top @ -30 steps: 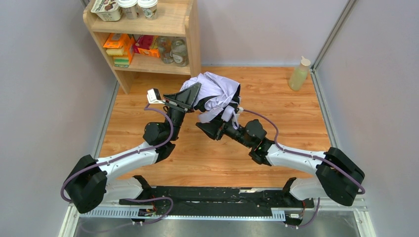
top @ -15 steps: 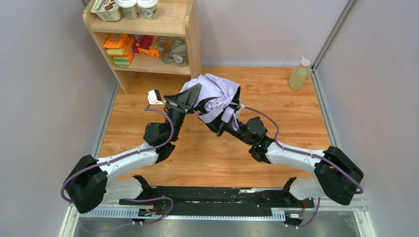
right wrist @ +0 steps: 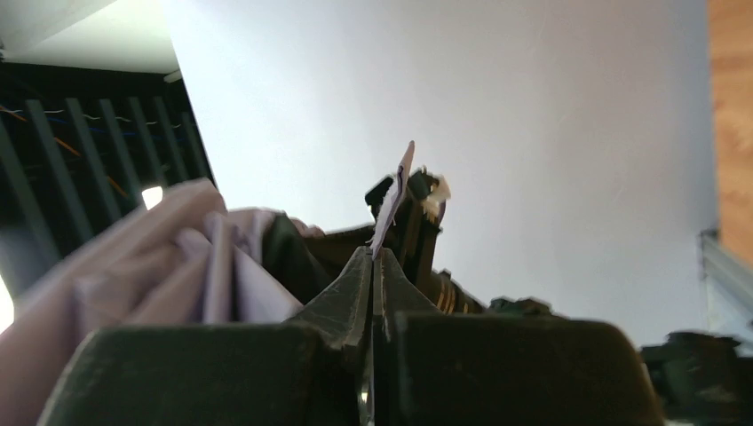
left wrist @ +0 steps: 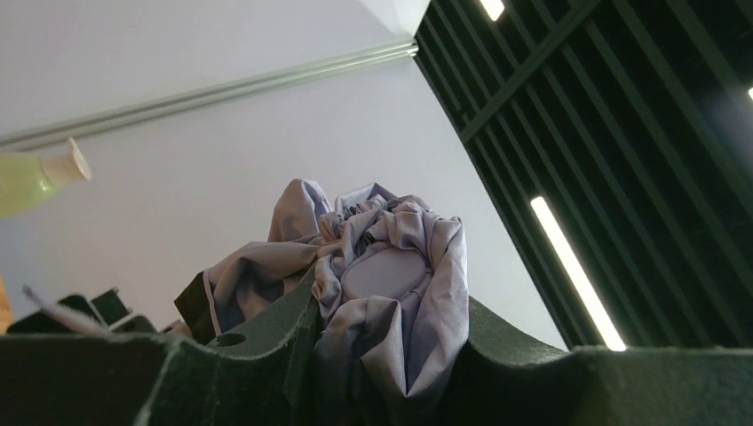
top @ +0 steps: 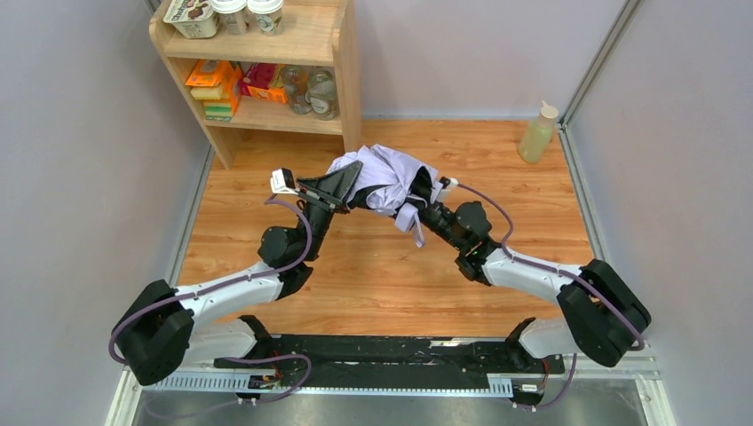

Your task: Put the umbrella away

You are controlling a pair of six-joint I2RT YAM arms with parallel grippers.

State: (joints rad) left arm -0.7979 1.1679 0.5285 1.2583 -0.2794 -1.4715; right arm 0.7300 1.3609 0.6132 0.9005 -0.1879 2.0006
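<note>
A crumpled umbrella [top: 386, 176] hangs in mid-air above the middle of a wooden table [top: 373, 266], held between two robot arms. Its pale lilac canopy is bunched into loose folds, with dark parts showing through among them and a short lilac strap dangling at the right. The left gripper [top: 349, 179] has a thick wad of the fabric wedged between its fingers. The right gripper [top: 419, 192] has its fingers pressed tight together on a thin lilac strip at the bundle's other side.

Behind, a wooden shelf [top: 344, 62] stands at the far left. A tub [top: 191, 16] and two lidded cups [top: 249, 13] sit on its top board, with coloured boxes [top: 217, 84] and glass jars [top: 315, 89] on the board below. A bottle [top: 538, 133] of pale green liquid stands upright in the far right corner.
</note>
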